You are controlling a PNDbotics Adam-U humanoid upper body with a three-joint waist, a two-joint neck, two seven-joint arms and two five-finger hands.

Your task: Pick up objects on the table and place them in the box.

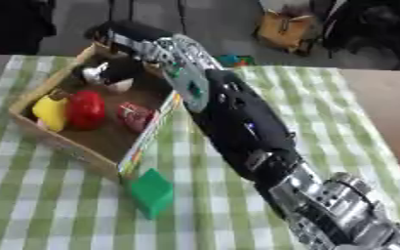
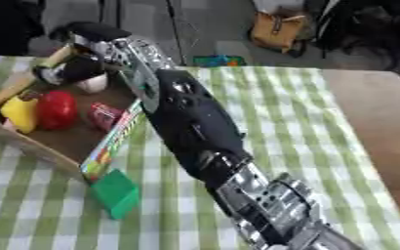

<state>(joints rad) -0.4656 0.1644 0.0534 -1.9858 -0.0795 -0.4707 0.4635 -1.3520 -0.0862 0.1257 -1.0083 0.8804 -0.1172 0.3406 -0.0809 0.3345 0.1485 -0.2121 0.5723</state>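
At the left of the frame my box (image 1: 84, 149) holds a yellow piece (image 1: 50, 112), a red pepper-shaped piece (image 1: 86, 108) and a small red item (image 1: 135, 116). At upper left my right hand (image 1: 110, 73) sits over the box's far end, fingers curled round a white object (image 1: 118, 87), low enough to drop inside the walls. A green block (image 1: 152, 191) waits on the checked cloth (image 1: 340, 107) just beside the box's near corner. Open cloth lies rightward for withdrawing. My left hand isn't visible.
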